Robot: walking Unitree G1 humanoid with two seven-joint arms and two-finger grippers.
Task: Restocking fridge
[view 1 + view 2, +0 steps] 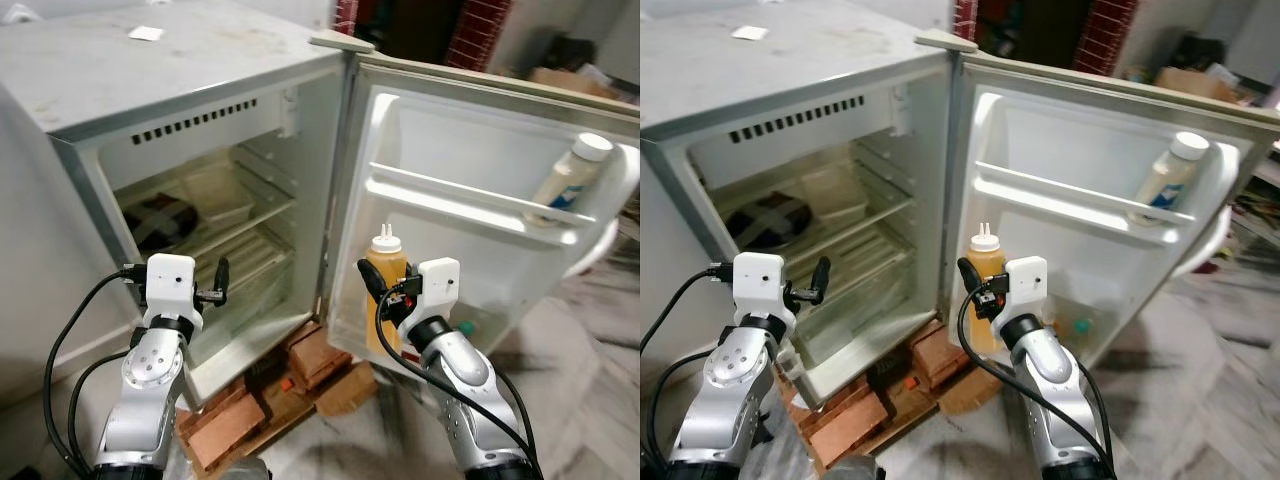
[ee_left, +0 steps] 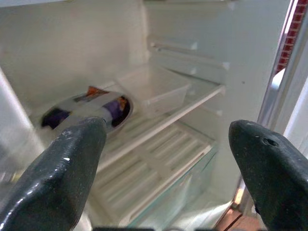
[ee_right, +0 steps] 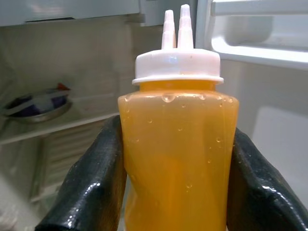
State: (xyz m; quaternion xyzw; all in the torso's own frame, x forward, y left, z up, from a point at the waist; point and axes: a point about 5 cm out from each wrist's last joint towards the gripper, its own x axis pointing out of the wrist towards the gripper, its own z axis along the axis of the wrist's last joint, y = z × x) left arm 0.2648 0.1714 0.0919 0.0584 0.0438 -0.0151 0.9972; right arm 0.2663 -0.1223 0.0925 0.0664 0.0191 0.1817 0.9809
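A small grey-white fridge point(image 1: 200, 90) stands with its white door point(image 1: 480, 130) swung wide, propped on reddish bricks point(image 1: 300, 370) over a pale marbled floor point(image 1: 580, 350); dark red brick wall point(image 1: 480, 30) shows behind. The right gripper point(image 3: 175, 178) pinches an upright squeeze bottle of orange sauce with a white twin-nozzle cap point(image 3: 178, 139), held in front of the door's lower part. The left gripper point(image 2: 163, 163) hovers spread before the cabinet opening. On the upper wire shelf point(image 2: 192, 103) lie a clear plastic tub point(image 2: 154, 89) and a dark bowl holding a purple wrapped packet point(image 2: 86, 108), its label too blurred to read. A white bottle with a blue label point(image 1: 570, 175) leans in the door rack point(image 1: 450, 195).
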